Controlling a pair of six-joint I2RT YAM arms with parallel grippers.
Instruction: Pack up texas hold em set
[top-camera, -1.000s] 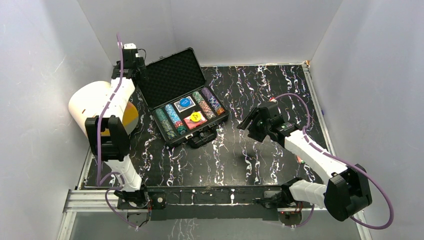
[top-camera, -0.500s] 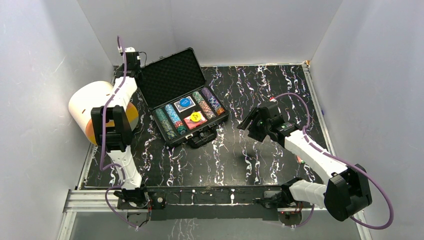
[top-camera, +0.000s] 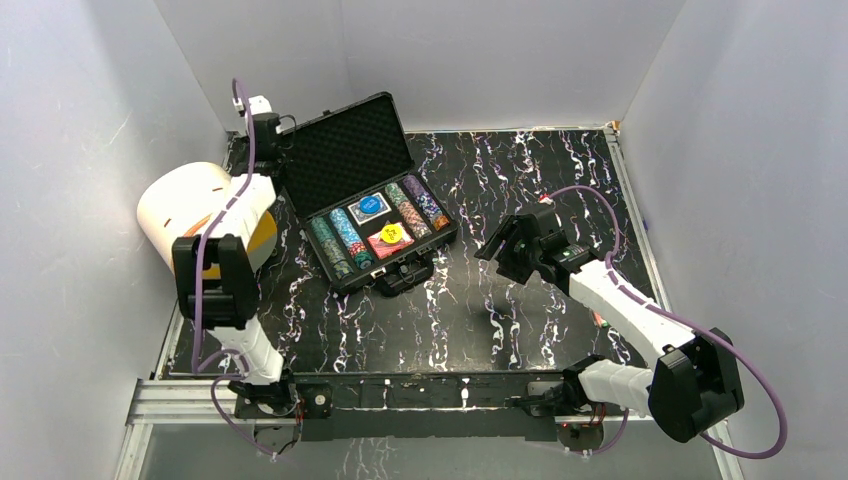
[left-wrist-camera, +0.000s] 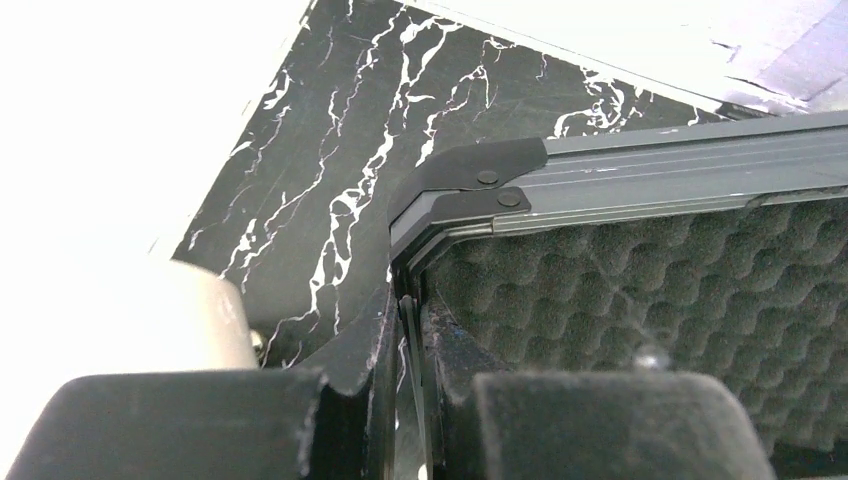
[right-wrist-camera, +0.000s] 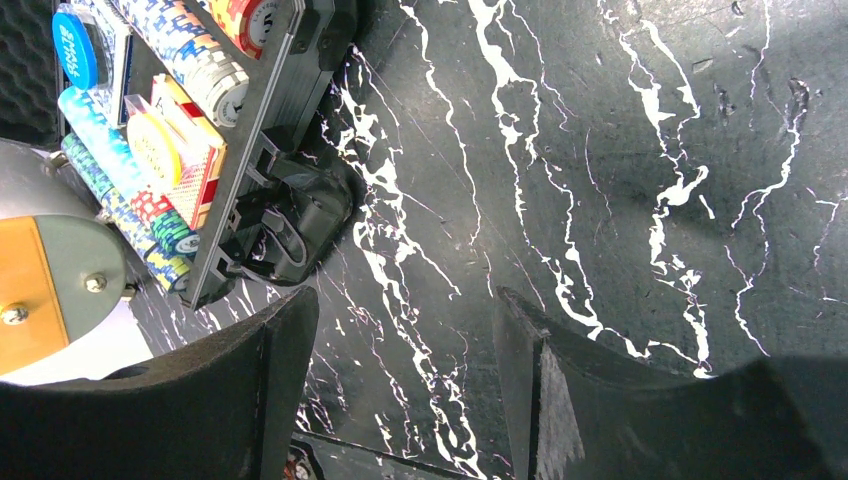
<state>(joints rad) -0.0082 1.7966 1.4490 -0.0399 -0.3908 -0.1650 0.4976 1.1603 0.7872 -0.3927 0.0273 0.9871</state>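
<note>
Open at 11 o'clock: one case (top-camera: 388, 270), four chip rows (top-camera: 350, 237), two buttons (top-camera: 392, 232). Clamped on lid (top-camera: 345, 150): left pincer (left-wrist-camera: 410, 385). Spread wide, empty: right pincer (right-wrist-camera: 403, 300).

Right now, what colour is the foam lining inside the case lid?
Black foam lining with an egg-crate texture; clearest in the left wrist view.

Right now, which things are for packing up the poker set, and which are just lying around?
For the job: case, chips, cards, both buttons.
Just lying about: cylinder.
</note>
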